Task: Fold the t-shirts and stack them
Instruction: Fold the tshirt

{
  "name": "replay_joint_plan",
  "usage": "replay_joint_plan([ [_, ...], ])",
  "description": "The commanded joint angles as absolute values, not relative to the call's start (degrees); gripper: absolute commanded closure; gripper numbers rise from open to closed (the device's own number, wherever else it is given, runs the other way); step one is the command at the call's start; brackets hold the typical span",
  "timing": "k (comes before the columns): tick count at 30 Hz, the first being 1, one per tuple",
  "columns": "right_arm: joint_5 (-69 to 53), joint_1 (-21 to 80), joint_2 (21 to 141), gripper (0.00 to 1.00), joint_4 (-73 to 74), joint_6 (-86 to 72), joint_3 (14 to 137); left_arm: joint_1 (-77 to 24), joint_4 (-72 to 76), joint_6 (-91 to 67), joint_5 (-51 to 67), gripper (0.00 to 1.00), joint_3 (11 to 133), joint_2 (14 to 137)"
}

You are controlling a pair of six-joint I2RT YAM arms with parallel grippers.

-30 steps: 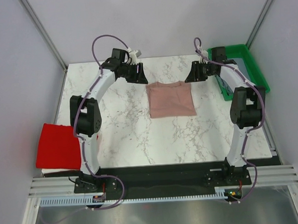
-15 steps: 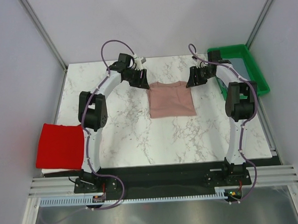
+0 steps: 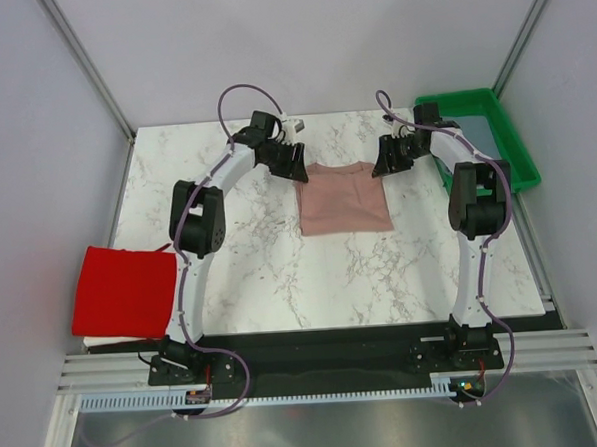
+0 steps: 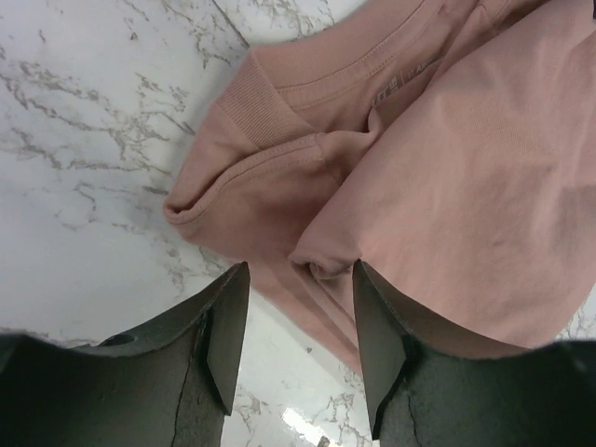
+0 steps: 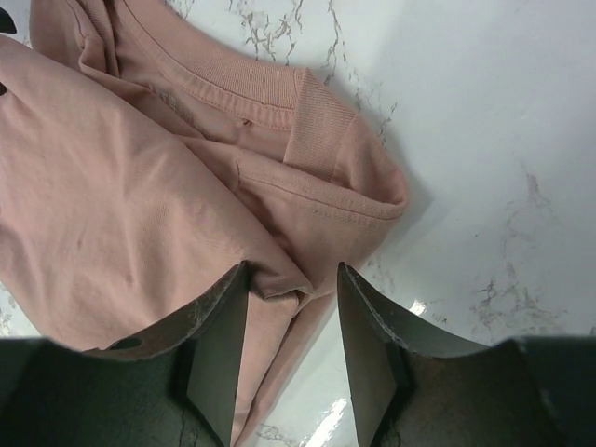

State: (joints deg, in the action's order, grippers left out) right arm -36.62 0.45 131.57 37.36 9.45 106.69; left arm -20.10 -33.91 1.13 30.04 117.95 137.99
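Two arms, the left arm (image 3: 226,174) and the right arm (image 3: 445,156), hold half-open, empty jaws over the collar-end corners of the dusty-pink t-shirt (image 3: 343,198), which lies part-folded near the middle of the tabletop's (image 3: 261,275) far edge. The cloth looks light, soft and limp, so each pinch should probably gather every layer at those folded shoulder corners.

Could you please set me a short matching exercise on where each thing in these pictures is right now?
Things:
1. pink t-shirt
2. red t-shirt
3. green tray
4. left gripper

Places:
a. at the far right corner of the table
b. folded, in the middle of the table
c. draped over the table's left edge
d. open, at a far corner of the pink t-shirt

Pairs: 1-b, 2-c, 3-a, 4-d
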Motion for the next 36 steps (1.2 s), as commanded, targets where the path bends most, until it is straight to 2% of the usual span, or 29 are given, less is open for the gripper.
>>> replay_joint_plan([
  [1, -38.23, 0.18, 132.19, 0.5, 36.74, 10.63, 109.25, -21.0, -31.47, 3.52, 29.09, 0.45, 121.64, 139.04],
  [6, -38.76, 0.18, 132.45, 0.53, 36.3, 10.55, 109.07, -21.62, -30.94, 3.43, 28.65, 0.55, 122.34, 140.18],
  [9, -39.37, 0.26, 132.54, 0.59, 35.69, 10.55, 108.9, -21.88, -30.5, 3.25, 28.3, 0.69, 122.43, 140.19],
  [10, -39.98, 0.26, 132.71, 0.66, 35.42, 10.63, 108.9, -21.88, -30.41, 3.25, 28.04, 0.71, 122.52, 140.1],
  [11, -40.16, 0.26, 132.71, 0.7, 35.33, 10.63, 108.9, -21.88, -30.32, 3.25, 27.95, 0.8, 122.52, 140.01],
  [12, -40.34, 0.18, 132.63, 0.74, 34.9, 10.63, 108.81, -21.88, -30.32, 3.25, 27.86, 0.84, 122.52, 139.57],
  [13, -40.78, 0.26, 132.54, 0.8, 34.72, 10.63, 108.81, -21.88, -30.32, 3.34, 27.6, 0.86, 122.43, 139.31],
  [17, -42.01, 0.26, 131.05, 0.95, 34.45, 10.63, 108.99, -21.88, -30.5, 3.69, 26.9, 0.98, 121.55, 137.29],
  [19, -42.54, 0.26, 129.04, 1.0, 34.45, 10.81, 108.28, -21.8, -30.5, 3.69, 26.89, 0.98, 120.51, 135.1],
  [27, -45.61, -2.29, 120.07, 1.0, 34.89, 10.46, 104.07, -21.8, -30.59, 3.34, 28.3, 0.98, 114.71, 125.0],
  [36, -49.66, -2.29, 108.03, 1.0, 36.21, 11.42, 93.45, -23.2, -30.67, 3.86, 29.44, 0.98, 100.73, 112.34],
])
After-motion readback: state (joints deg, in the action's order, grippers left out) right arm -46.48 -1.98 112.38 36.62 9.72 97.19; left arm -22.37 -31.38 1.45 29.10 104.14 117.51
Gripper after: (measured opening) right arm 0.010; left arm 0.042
